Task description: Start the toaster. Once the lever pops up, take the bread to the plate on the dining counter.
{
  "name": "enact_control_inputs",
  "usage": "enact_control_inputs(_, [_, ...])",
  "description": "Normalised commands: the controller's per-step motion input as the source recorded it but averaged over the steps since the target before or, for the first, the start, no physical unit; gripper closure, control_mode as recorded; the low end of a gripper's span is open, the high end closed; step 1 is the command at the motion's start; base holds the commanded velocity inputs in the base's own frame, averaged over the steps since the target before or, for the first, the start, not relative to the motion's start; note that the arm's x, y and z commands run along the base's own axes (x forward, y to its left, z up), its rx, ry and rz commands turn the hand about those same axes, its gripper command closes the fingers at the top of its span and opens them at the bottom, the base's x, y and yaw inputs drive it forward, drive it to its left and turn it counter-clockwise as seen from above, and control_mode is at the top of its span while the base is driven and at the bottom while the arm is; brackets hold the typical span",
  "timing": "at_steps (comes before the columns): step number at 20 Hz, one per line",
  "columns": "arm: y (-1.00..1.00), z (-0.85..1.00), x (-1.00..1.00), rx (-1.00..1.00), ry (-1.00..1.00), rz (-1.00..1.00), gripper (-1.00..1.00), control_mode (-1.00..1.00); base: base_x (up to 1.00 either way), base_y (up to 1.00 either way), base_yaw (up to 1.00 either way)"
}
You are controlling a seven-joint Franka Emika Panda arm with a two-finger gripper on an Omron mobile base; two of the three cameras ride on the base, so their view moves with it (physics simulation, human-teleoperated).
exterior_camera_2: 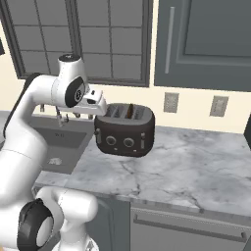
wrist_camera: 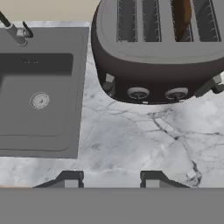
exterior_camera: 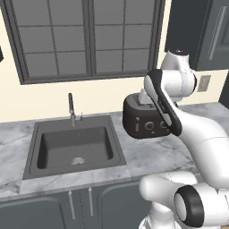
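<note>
From the left base view, the toaster [exterior_camera: 144,120] is sitting on the marble bench [exterior_camera: 147,156] near its back edge, just right of the sink [exterior_camera: 74,145]. The arm is reaching over it, and the end effector is hidden behind the forearm here. The toaster's knob face is turning toward the bench's front edge, and its long axis is running along the back wall. No bread is lying on the bench, so the carrying step is not yet begun.

From the right base view, the toaster [exterior_camera_2: 125,130] is standing upright with its slots facing up, and a brown slice of bread [exterior_camera_2: 130,112] is showing at the top of one slot. The end effector [exterior_camera_2: 100,106] is hovering at the toaster's left upper corner, holding nothing; how wide its fingers are standing cannot be told from this side. The plate and the dining counter are elsewhere, so the delivery is judged to be wholly ahead.

From the hand view, the camera is looking down on the toaster [wrist_camera: 159,52], with the bread [wrist_camera: 180,15] sitting edge-up in a slot toward the right end. The levers are showing as small pale tabs at both ends of the knob face, the one on the bread's side at the right end. The finger tips are standing apart over bare marble, gripping nothing. Whether the lever is already pressed cannot be told; starting the toaster looks like the step in hand.
</note>
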Motion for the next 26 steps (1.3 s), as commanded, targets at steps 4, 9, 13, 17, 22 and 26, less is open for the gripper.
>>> enact_control_inputs(4, [-0.03,0.0,-0.14,0.0,0.0,0.0,-1.0,-1.0,0.0,0.0,0.0])
enact_control_inputs(9, [-0.34,0.0,-0.32,0.0,0.0,0.0,-1.0,-1.0,0.0,0.0,0.0])
enact_control_inputs(13, [-0.52,-0.08,-0.17,0.0,-0.01,0.0,-1.0,-1.0,0.0,0.0,0.0])
enact_control_inputs(17, [-0.71,-0.13,-0.09,0.0,-0.03,0.0,-1.0,-1.0,0.0,0.0,0.0])
enact_control_inputs(22, [-0.69,-0.11,-0.01,0.0,-0.04,0.0,-1.0,-1.0,0.0,0.0,0.0])
enact_control_inputs(26, [-0.53,-0.08,0.01,0.0,-0.03,0.0,-1.0,-1.0,0.0,0.0,0.0])
